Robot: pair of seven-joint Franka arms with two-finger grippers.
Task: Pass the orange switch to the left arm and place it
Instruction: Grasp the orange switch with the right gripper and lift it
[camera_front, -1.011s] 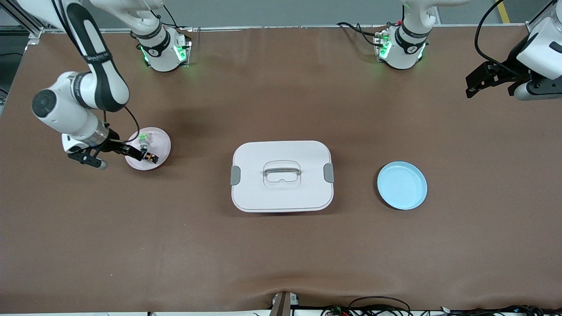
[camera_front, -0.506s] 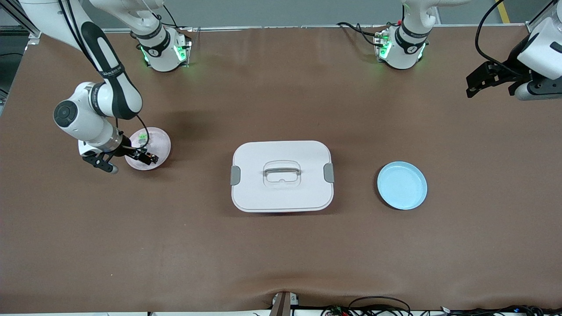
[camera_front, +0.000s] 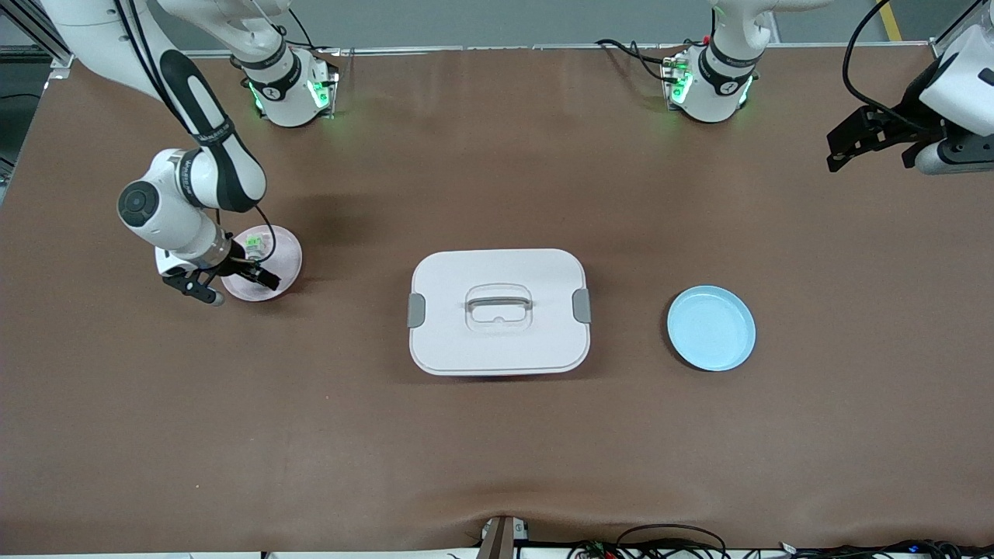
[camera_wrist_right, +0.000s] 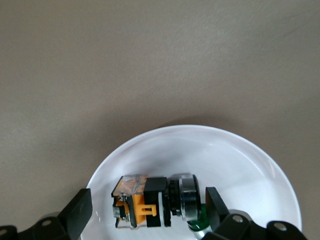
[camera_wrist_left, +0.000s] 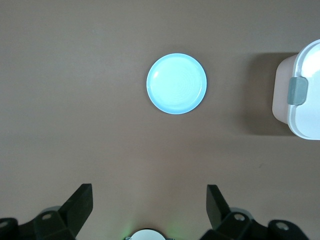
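- Orange switch (camera_wrist_right: 145, 202): lying in pink plate (camera_front: 281, 250), middle-left of the front frame.
- Right pincer (camera_wrist_right: 145, 210): wide, straddling switch, not gripping.
- Left pincer (camera_front: 870, 140): wide, empty, waiting upper right.
- Box (camera_front: 498, 310): tabletop centre.

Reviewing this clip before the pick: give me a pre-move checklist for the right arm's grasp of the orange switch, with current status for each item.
1. Right gripper open: ok, fingers spread.
2. Orange switch between the fingers: ok; it lies on the pink plate.
3. Green-and-white component out of the grasp: cannot tell; it lies close beside the switch.
4. Box apart from the right gripper: ok, it sits mid-table.
5. Left gripper open, waiting: ok, over bare table at the left arm's end.
6. Blue plate free: ok, nothing on it.
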